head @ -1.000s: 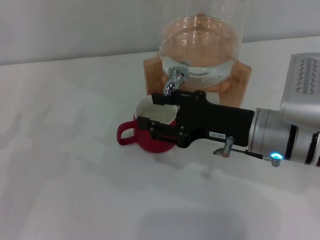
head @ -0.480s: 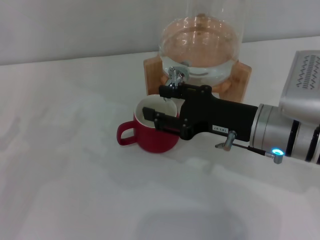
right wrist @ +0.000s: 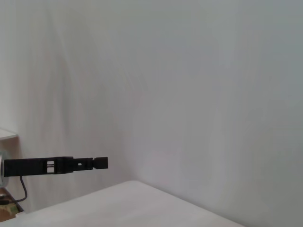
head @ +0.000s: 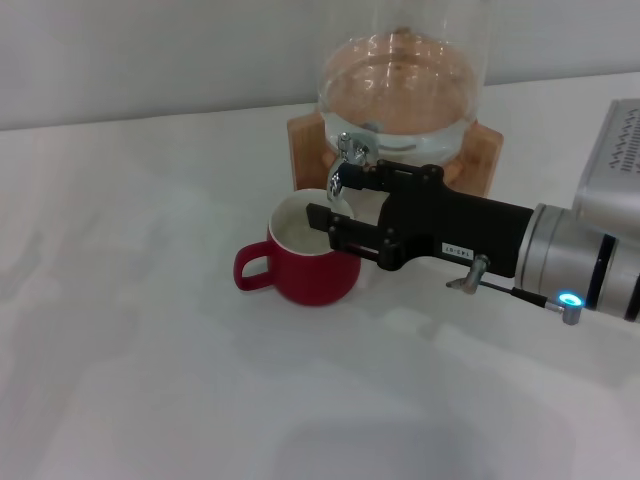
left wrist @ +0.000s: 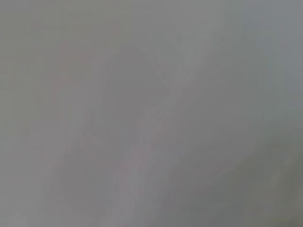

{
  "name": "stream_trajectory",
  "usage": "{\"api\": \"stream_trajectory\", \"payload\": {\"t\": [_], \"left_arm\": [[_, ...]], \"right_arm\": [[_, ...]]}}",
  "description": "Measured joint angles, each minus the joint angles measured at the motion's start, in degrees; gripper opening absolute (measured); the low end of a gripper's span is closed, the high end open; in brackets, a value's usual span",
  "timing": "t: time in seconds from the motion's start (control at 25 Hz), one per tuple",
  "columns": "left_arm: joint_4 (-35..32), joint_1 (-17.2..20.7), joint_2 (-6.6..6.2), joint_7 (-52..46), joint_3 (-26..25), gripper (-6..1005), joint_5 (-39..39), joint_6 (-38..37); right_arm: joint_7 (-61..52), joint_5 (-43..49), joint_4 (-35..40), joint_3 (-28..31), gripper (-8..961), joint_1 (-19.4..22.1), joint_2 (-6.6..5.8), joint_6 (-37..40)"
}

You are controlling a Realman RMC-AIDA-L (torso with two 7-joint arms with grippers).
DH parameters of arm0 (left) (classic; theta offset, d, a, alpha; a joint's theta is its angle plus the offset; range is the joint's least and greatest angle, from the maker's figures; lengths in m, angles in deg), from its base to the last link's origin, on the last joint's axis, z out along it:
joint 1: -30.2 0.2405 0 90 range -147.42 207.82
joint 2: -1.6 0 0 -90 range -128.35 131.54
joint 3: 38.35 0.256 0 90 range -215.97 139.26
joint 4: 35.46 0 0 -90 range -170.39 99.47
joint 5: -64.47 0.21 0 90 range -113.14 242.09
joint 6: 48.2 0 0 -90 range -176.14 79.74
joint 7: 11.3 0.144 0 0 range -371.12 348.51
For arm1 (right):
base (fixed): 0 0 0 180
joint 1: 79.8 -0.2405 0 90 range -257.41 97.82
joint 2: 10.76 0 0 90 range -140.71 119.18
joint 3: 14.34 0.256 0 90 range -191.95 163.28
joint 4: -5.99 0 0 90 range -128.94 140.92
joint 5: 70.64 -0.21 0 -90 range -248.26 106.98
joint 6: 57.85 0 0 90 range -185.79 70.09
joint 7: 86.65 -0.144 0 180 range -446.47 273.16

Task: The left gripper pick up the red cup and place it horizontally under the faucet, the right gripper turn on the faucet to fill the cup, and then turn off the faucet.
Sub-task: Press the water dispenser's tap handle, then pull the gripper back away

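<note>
Red cup: one squat dark-red ceramic mug with a white inside and a small loop handle [head: 305, 252], standing upright on the white table [head: 150, 380], directly below the faucet and in front of it; the handle points to the robot's left. This is the landmark for the places below.
Cup placement: judged done, since the cup sits under the spout with no gripper on it.
Right gripper: one boxy black gripper with flat jaws and a small white label [head: 335, 205], reaching in from the robot's right, over the far rim of the cup and up beside the faucet. The upper jaw lies by the chrome spout, the lower one over the cup's mouth; they stand apart with a gap between. Whether either touches the lever I cannot tell.
Faucet: one small shiny chrome spigot [head: 347, 160] just behind and above the cup, projecting from one clear glass dispenser [head: 400, 90] on one wooden stand [head: 478, 160].
Filling: probably in hand or about to begin; the cup's inside looks pale and no clear stream shows, so the water level is uncertain.
Left to do: fill the cup, then close the faucet.
Left gripper: seen only in the right wrist view, at the left edge; its wrist camera shows only blank grey.
</note>
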Motion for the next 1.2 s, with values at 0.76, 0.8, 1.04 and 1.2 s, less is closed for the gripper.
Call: {"api": "stream_trajectory", "payload": {"t": [0.76, 0.8, 1.04, 1.2], "left_arm": [[-0.01, -0.35, 0.0, 0.0, 0.13, 790, 0.52, 0.01], [-0.01, -0.35, 0.0, 0.0, 0.12, 790, 0.52, 0.01], [0.0, -0.42, 0.0, 0.0, 0.09, 790, 0.52, 0.01], [-0.03, -0.44, 0.0, 0.0, 0.08, 790, 0.52, 0.01]], "right_arm": [[0.04, -0.15, 0.2, 1.77, 630, 0.49, 0.09, -0.1], [0.04, -0.17, 0.21, 1.86, 630, 0.49, 0.09, 0.01], [0.12, -1.29, 0.84, 2.66, 630, 0.55, 0.09, 0.17], [0.5, -1.48, 1.05, 2.98, 630, 0.57, 0.13, 0.05]]}}
